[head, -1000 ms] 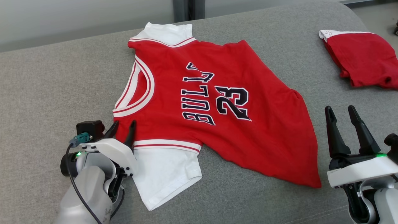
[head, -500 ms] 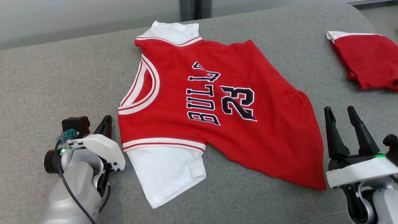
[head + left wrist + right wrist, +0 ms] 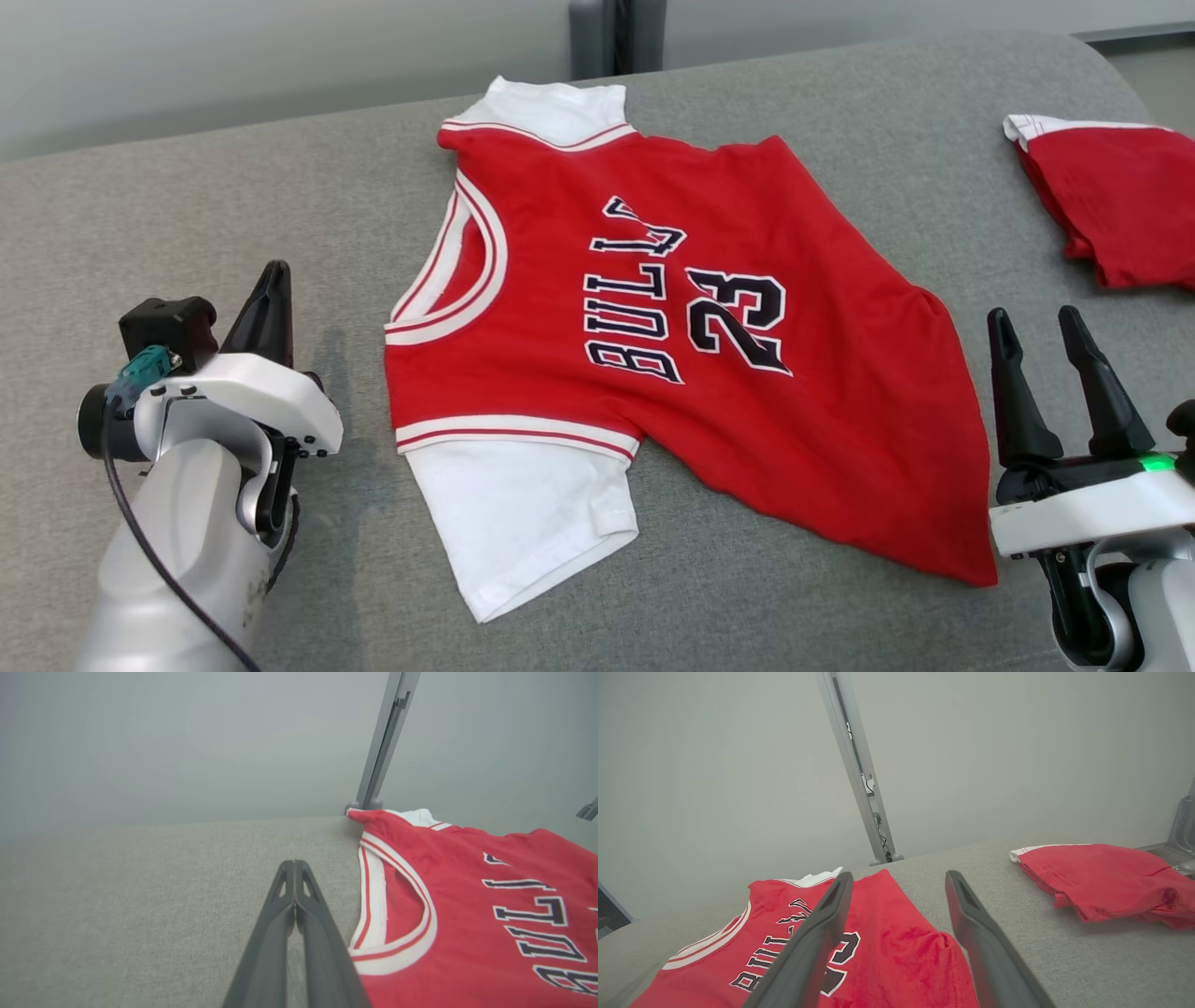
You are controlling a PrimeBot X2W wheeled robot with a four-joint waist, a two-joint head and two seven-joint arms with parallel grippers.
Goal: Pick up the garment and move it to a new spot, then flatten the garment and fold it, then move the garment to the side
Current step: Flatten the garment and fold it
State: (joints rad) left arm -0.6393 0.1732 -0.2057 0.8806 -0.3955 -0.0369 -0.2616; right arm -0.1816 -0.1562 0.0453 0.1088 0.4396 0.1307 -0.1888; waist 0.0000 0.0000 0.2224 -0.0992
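Evidently spread garment [image 3: 747,233] flat; folded nothing, moved nothing aside yet. Held left gripper [image 3: 274,273] closed, empty, left of garment; right gripper [image 3: 1032,315] open, right of it.

The head camera is looking forward and down from above at the grey cushion [image 3: 233,205], taking in the whole jersey [image 3: 728,280]. The left wrist camera is sitting low and close beside the neckline, facing the wall [image 3: 187,742]. The right wrist camera is facing the same wall from the hem side. All three views are sharing the jersey and the post [image 3: 611,37]; the head and right wrist views are also sharing the red bundle [image 3: 1120,205]
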